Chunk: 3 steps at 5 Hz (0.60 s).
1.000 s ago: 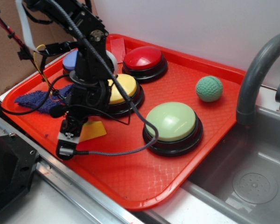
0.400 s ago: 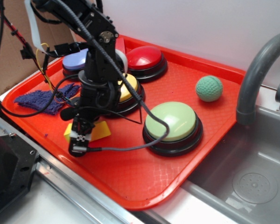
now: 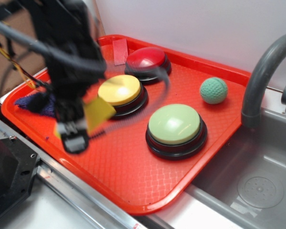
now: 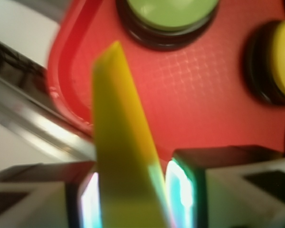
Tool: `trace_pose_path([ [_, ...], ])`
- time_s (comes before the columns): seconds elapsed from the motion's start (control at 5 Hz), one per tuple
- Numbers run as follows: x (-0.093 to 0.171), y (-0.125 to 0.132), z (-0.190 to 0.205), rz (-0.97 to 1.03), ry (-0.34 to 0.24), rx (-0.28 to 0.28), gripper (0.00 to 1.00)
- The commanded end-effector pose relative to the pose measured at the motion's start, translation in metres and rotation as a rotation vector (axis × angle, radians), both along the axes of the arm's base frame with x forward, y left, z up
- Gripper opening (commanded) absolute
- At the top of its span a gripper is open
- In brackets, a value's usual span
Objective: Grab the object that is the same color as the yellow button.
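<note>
Your yellow wedge (image 4: 121,156) is sitting between the jaws, which are clamped on its 2 flat sides; its thin edge is pointing away from the wrist camera, out over the red tray (image 4: 190,99). In the exterior view the wedge (image 3: 99,113) is showing as a blurred yellow patch just in front of the yellow button (image 3: 119,90) and raised clear of the tray floor (image 3: 148,176). The gripper (image 3: 75,131) and the arm above it are badly smeared by motion blur, so you are not getting any finer detail of the fingers there.

Around it, the yellow button is resting on its black ring near the middle of the tray, with the red button (image 3: 146,59) behind it and the pale green button (image 3: 174,125) to its right. A green knitted ball (image 3: 213,90) is lying near the tray's far right edge. A purple cloth (image 3: 34,102) is peeking out behind the arm at the left. A grey sink (image 3: 257,186) is sitting just beside the tray on the worktop.
</note>
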State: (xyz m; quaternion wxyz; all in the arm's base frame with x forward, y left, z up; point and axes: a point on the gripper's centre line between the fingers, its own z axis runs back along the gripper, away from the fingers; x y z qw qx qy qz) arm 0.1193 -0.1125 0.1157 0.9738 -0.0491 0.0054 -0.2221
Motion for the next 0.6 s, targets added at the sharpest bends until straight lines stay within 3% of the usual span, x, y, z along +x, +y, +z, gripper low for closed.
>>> trace_pose_path([
  [0.0, 0.011, 0.051, 0.112, 0.192, -0.107, -0.132, 0.0],
  [0.2, 0.018, 0.069, 0.163, 0.223, -0.153, -0.059, 0.0],
  [0.4, 0.018, 0.077, 0.164, 0.244, -0.176, -0.034, 0.0],
])
